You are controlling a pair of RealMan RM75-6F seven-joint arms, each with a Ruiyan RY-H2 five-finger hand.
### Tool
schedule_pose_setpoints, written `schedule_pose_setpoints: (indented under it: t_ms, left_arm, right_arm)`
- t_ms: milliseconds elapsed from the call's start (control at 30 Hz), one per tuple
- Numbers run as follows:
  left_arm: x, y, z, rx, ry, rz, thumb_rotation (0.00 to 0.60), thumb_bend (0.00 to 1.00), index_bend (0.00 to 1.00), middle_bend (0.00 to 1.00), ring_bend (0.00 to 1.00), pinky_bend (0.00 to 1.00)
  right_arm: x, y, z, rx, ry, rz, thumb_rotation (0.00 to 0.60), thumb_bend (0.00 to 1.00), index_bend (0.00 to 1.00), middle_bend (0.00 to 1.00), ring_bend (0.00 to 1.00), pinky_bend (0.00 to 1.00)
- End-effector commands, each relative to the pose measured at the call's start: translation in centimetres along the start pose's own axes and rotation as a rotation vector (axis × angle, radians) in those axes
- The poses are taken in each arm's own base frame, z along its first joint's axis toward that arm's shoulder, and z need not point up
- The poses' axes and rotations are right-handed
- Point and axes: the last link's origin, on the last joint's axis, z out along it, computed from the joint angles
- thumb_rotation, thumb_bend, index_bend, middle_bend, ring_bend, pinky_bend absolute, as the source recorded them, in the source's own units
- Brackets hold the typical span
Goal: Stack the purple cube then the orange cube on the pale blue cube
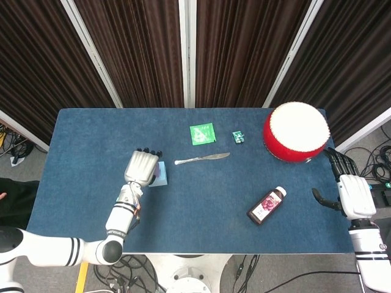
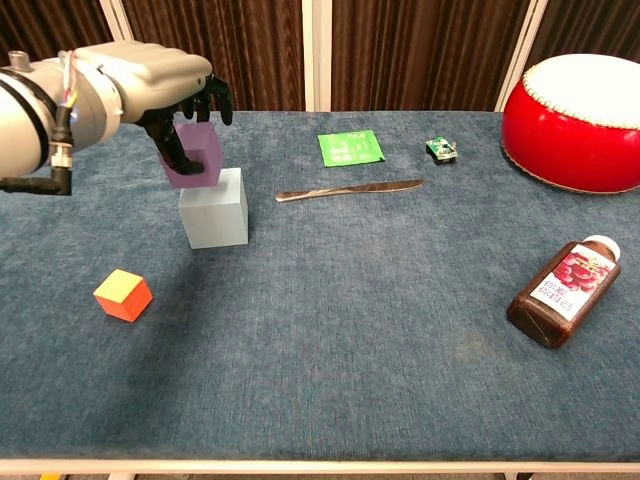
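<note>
Stage: first placement under way, none finished.

Landmark: pale blue cube (image 2: 213, 207), upright on the tabletop (image 2: 360, 330), square to the front edge.

Purple cube (image 2: 194, 156): gripped in my left hand (image 2: 150, 75), fingers curled down over its top and sides. It sits at the pale blue cube's upper left, overhanging that side; whether its base touches the top face I cannot tell. It is tipped a little, one corner low, so its faces are not yet aligned with the block beneath. A cube has no long axis; only this tilt matters.

Orange cube (image 2: 123, 295): on the tabletop, forward and left of the pale blue cube, well apart, turned corner-on, untouched.

My right hand (image 1: 351, 189): far right of the pale blue cube, at the tabletop's edge, fingers spread, empty.

Remaining, in my judgement: centre, level, release purple; then fetch orange.
</note>
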Motion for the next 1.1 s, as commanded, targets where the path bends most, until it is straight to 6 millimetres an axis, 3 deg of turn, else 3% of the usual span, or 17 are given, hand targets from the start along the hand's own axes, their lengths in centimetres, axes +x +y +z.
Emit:
schedule_pose_setpoints:
  t_ms: [33,267,1100]
  left_arm:
    - [0.1,0.5,0.0,-0.004,0.001,-0.015,0.6,0.31,0.36,0.56,0.34,0.39]
    - [0.1,1.5,0.4,-0.009,0.012,-0.017,0.6,0.31,0.37,0.57,0.35,0.39]
    - [-1.4,1.9,0.8,0.021,0.016,0.026,0.6,0.31,0.37,0.58,0.35,0.39]
  right_arm:
    - [0.0,0.0,0.0,0.001,0.0,-0.001,0.6,0.22,0.0,0.03,0.0,0.0]
    - [-0.1,-0.1,0.1,0.001,-0.005,-0.006,0.6,0.22,0.0,0.03,0.0,0.0]
    - [0.1,0.1,-0.1,-0.002,0.002,-0.001,0.6,0.22,0.0,0.03,0.0,0.0]
